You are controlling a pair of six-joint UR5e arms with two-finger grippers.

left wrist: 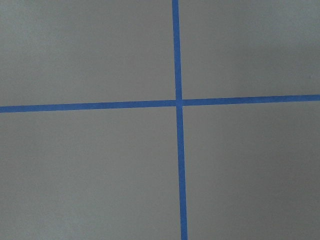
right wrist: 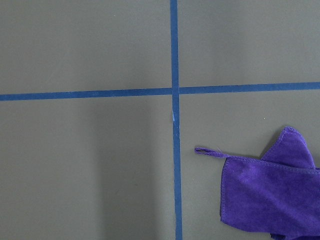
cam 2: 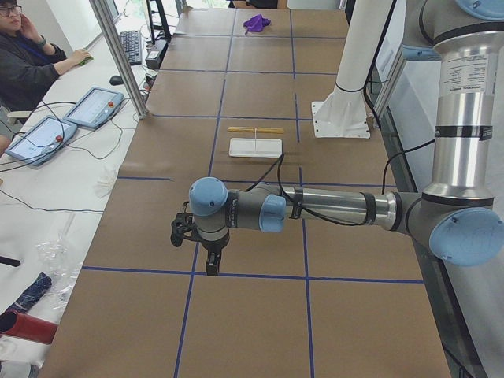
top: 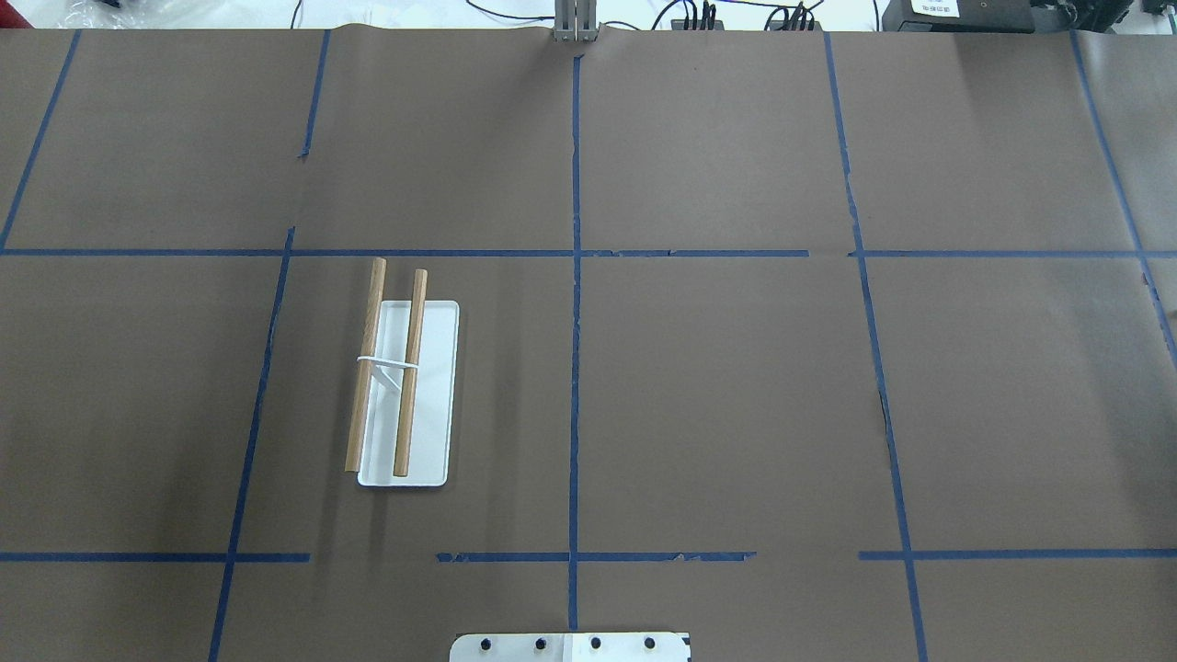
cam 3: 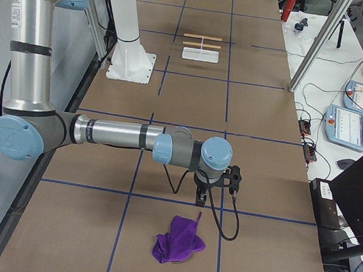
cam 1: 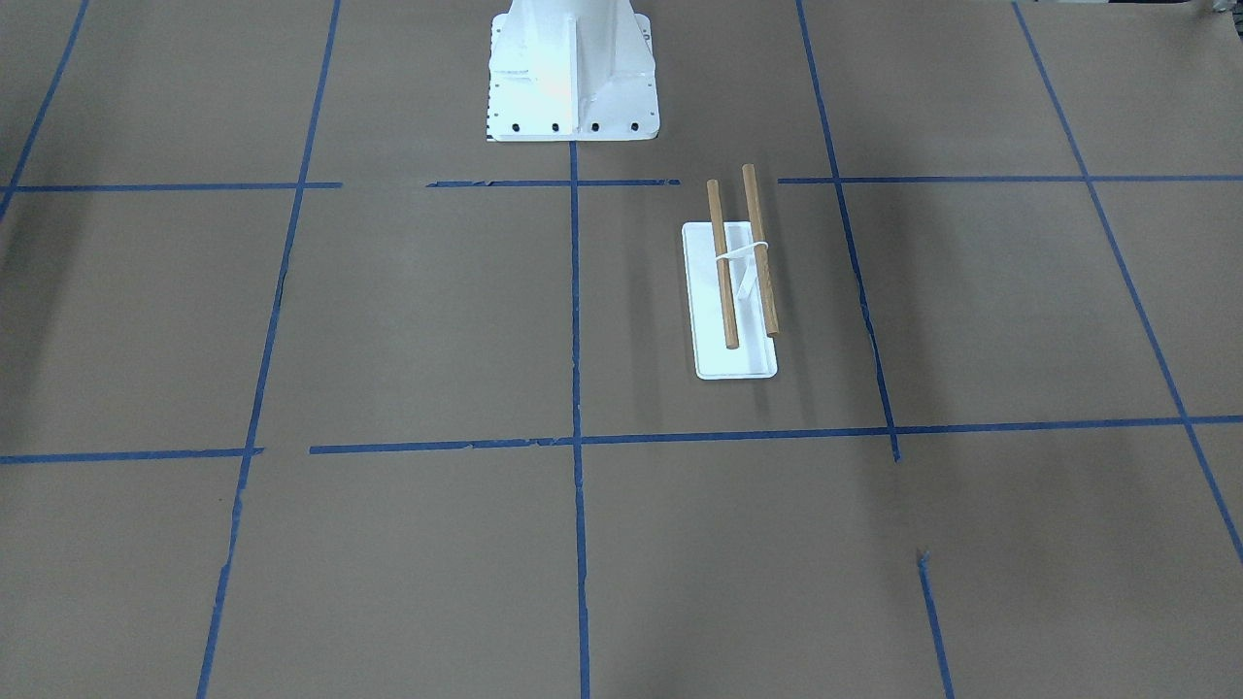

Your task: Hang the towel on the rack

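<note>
The rack (cam 1: pixel 733 361) stands on the brown paper: a white flat base, a thin white upright and two brown dowel rods. It also shows in the overhead view (top: pixel 432 395) and far off in both side views (cam 2: pixel 256 147) (cam 3: pixel 201 54). The purple towel (cam 3: pixel 179 242) lies crumpled on the table at the robot's right end, and a corner with a loop shows in the right wrist view (right wrist: pixel 270 195). My right gripper (cam 3: pixel 200 199) hangs well above the table, beside the towel. My left gripper (cam 2: pixel 211 264) hangs over the table's other end. I cannot tell whether either is open or shut.
The white bolted robot pedestal (cam 1: pixel 573 73) stands at the table's robot-side edge, close to the rack. Blue tape lines (top: pixel 576 368) grid the brown paper. An operator (cam 2: pixel 31 55), tablets (cam 2: pixel 93 106) and a metal post (cam 2: pixel 118 55) are beside the table.
</note>
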